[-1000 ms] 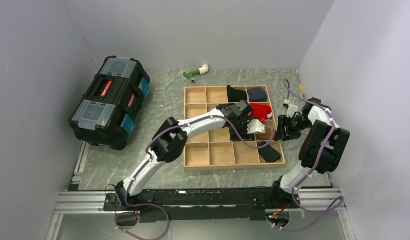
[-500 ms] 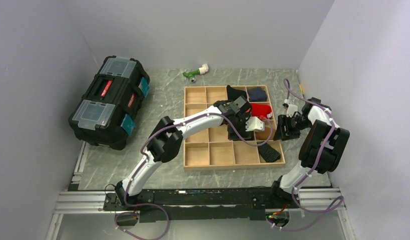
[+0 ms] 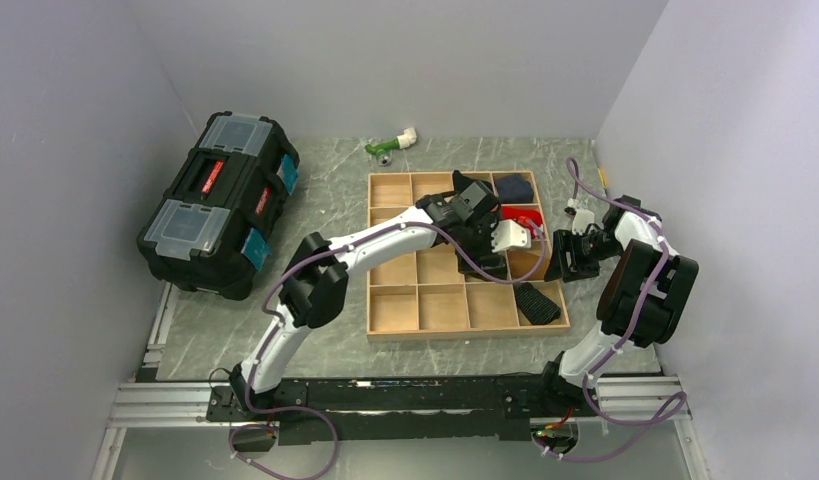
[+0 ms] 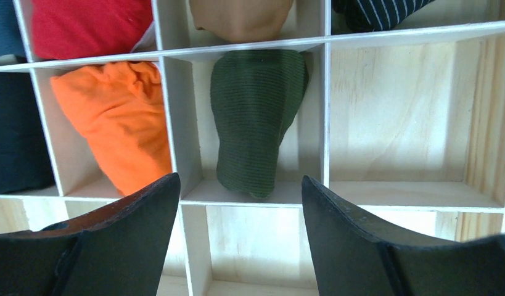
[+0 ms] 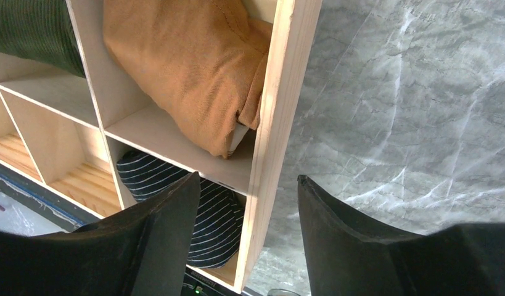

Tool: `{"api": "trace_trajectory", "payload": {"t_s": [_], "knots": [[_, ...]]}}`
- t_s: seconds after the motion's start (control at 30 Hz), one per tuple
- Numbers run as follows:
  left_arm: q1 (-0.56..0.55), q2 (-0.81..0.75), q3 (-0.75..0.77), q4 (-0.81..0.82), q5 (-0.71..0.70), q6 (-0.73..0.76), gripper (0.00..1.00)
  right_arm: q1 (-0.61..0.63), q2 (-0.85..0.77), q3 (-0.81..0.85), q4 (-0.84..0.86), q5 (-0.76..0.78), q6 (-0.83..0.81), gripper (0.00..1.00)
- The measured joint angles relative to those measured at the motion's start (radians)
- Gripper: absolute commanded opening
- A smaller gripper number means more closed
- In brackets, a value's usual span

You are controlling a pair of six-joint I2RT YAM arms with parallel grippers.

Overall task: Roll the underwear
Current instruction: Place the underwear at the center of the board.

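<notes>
Showing the underwear (image 4: 254, 117) lying as a tight, dark olive-green roll inside one cell of the wooden tray (image 4: 183, 135), reaching from the cell's far divider almost to its near one. Hanging the left gripper (image 4: 237, 185) directly above that cell, jaws spread wide and grasping nothing, with both black fingers (image 4: 123, 240) clear of the cloth. Flanking the roll with an orange cloth (image 4: 111, 123) in the cell on one side and a bare cell (image 4: 398, 117) on the other. Lining the next row with a red cloth (image 4: 89, 24), a brown cloth roll (image 4: 240, 18) and a black striped roll (image 4: 379, 12). Poising the right gripper (image 5: 246, 182) at the tray's outer side wall, jaws likewise released and holding nothing, with one finger over the cells, the other over the grey marbled table (image 5: 410, 123) and the wall between them; no telling of any contact with the wood. Catching, from the right wrist, the brown roll pressing against that wall and the striped roll in the cell just beside it. Taking in, from overhead, a black toolbox (image 3: 220, 200) resting well apart on the table's left, and a small green and white object (image 3: 390, 146) lying near the back wall.
</notes>
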Motion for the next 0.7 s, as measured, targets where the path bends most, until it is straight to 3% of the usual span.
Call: {"api": "trace_trajectory", "payload": {"t_s": [0.13,0.17,0.2,0.7], "knots": [[0.002,-0.051,-0.039,0.048,-0.010,-0.040,0.74,0.000,0.000,0.000,-0.002,-0.002,0.000,0.75],[0.003,-0.058,-0.039,0.063,-0.016,-0.052,0.74,0.000,0.000,0.000,-0.003,-0.004,0.000,0.94],[0.005,-0.060,-0.039,0.076,-0.023,-0.059,0.74,0.000,0.000,0.000,-0.004,-0.005,0.000,0.99],[0.026,0.061,-0.016,0.138,-0.142,-0.093,0.73,-0.006,-0.014,0.014,-0.043,-0.042,-0.008,1.00]]}}
